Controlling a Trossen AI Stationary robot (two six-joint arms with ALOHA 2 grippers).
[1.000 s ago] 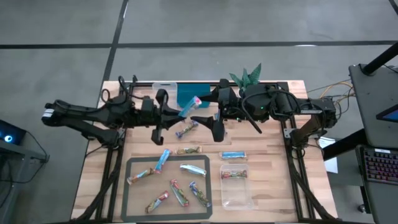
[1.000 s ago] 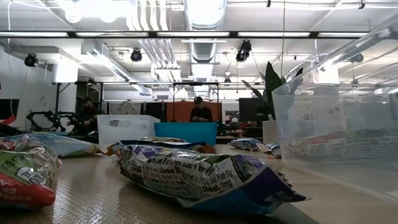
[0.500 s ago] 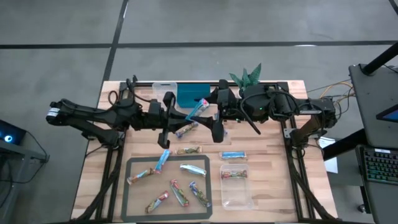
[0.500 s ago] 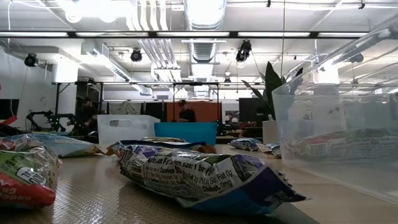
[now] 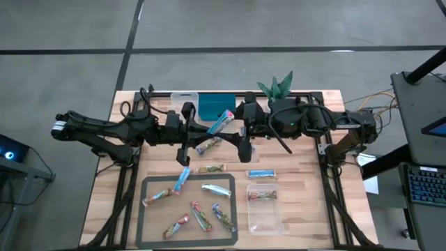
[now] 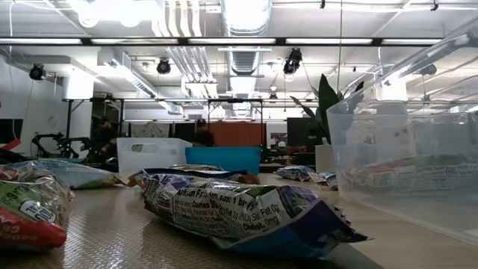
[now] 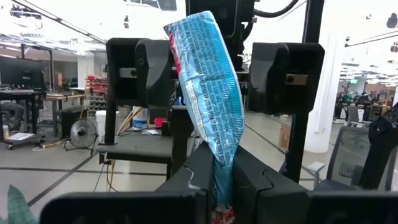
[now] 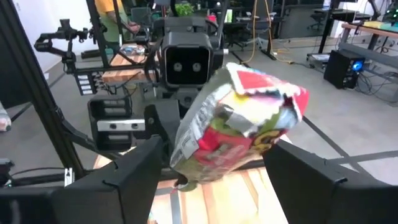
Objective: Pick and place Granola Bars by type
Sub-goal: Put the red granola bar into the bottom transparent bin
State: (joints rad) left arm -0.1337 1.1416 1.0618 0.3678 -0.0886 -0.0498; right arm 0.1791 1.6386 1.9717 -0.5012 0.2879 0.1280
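high view: a slip during the handover is judged possible if the left gripper (image 5: 202, 130) releases before the right gripper (image 5: 240, 132) closes | left wrist view: blue granola bar (image 7: 208, 112) is clamped at its lower end | right wrist view: bar is seen between wide jaws, not yet pinched

hidden: blue bar (image 7: 208, 106) lower end, inside left tool (image 7: 225, 186) | wrapper print unreadable
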